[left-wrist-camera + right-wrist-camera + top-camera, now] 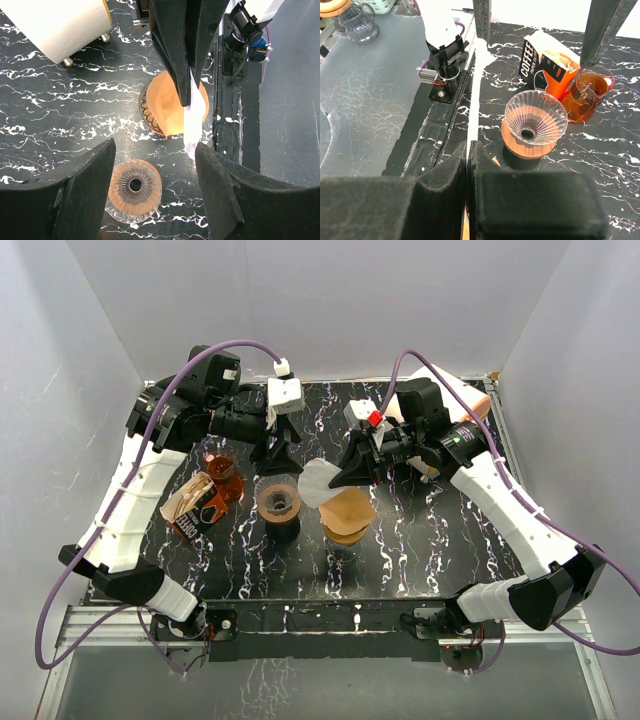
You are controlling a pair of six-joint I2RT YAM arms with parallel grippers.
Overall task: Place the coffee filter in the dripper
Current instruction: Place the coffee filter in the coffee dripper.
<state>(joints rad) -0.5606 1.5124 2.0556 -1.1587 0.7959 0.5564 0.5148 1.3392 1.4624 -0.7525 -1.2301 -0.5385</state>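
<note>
The clear ribbed glass dripper [278, 502] on its wooden base stands at table centre-left; it also shows in the left wrist view [135, 189] and the right wrist view [535, 120]. My left gripper [277, 462] is open and empty, just behind and above the dripper [155, 150]. My right gripper [345, 475] is shut on a white coffee filter [318, 483], held in the air right of the dripper. The filter shows edge-on between the pads [476, 85] and hangs below the right fingers in the left wrist view [192, 125].
A brown filter stack in a holder [347, 518] sits under the right gripper. A coffee filter box [195, 505] and an amber glass server [222, 472] stand left of the dripper. A white cylinder [60, 25] stands at the back.
</note>
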